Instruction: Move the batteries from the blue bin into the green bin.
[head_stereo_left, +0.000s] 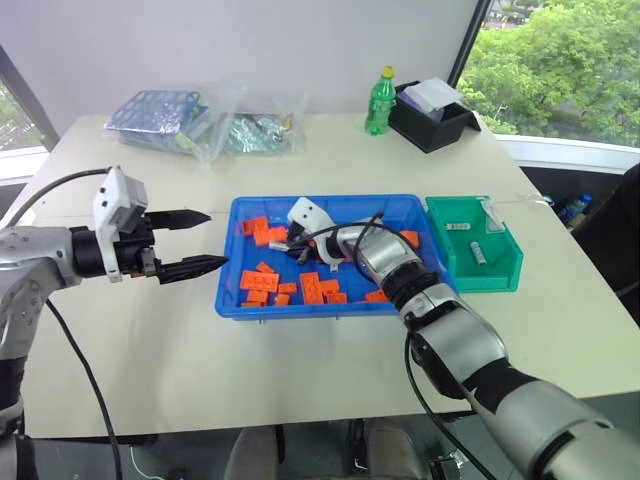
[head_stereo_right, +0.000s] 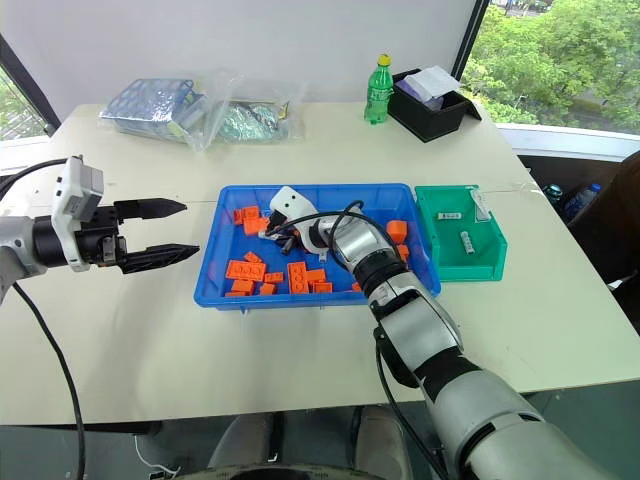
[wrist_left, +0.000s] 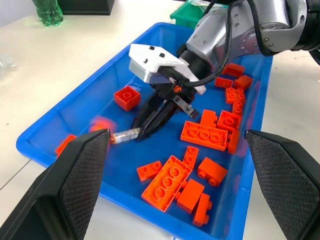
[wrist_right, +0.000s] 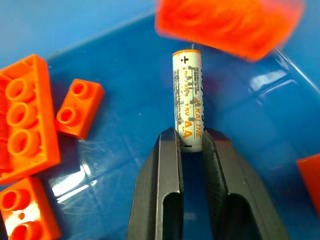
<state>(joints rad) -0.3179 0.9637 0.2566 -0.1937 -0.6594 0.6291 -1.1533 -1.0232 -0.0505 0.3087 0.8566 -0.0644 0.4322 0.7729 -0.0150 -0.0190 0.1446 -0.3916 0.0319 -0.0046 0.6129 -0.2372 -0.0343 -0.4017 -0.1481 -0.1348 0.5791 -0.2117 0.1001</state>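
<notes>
While our right gripper (wrist_right: 189, 145) pinches a battery (wrist_right: 187, 97) by one end just above the blue bin's (head_stereo_left: 230, 290) floor at frame centre among orange bricks (head_stereo_left: 258, 281), our left gripper (head_stereo_left: 192, 241) hangs wide open left of it. Centre right, the green bin (head_stereo_left: 500, 275) holds more batteries (head_stereo_left: 477, 251).

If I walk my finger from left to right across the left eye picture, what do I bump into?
Left gripper → blue bin → right gripper, jaws shut on a battery → green bin.
</notes>
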